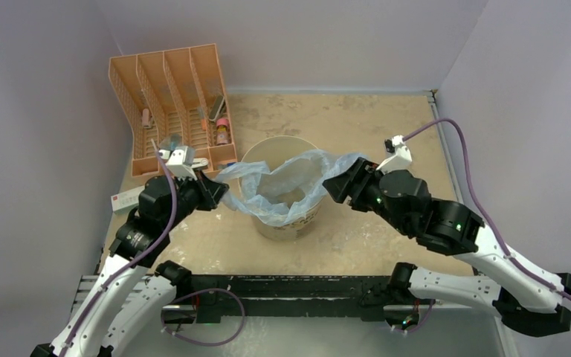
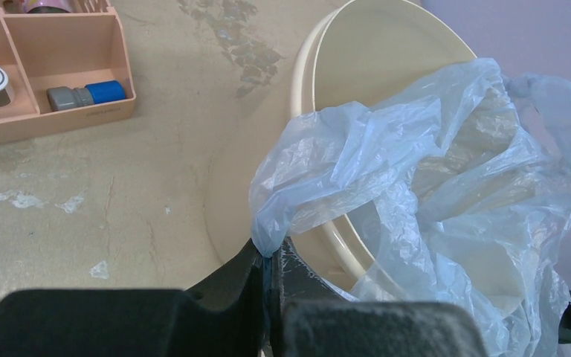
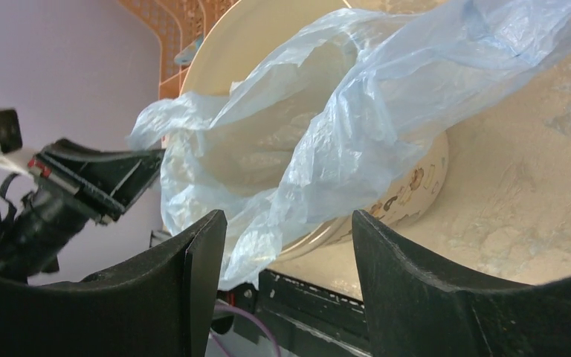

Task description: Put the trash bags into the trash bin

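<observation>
1. Top external view: trash bag [image 1: 290, 178] draped over the mouth of the trash bin [image 1: 297, 224], partly inside, ends spilling past the rim.
2. Grip: left claw [image 1: 212, 190] clenched on its left end; right claw [image 1: 338, 186] released, jaws apart.
3. Step, judged: stuffing; next, push the slack down.
4. Nearby: orange rack [image 1: 171, 104] behind-left on the table [image 1: 379, 126]; the rim may snag film.

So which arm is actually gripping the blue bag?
The left arm: its jaws are shut on the plastic bag; the right arm has open jaws.

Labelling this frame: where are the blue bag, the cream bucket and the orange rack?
blue bag [image 1: 297, 175]: top view, crumpled middle.
cream bucket [image 1: 268, 151]: top view, far inner wall.
orange rack [image 1: 167, 74]: top view, tall dividers.
</observation>
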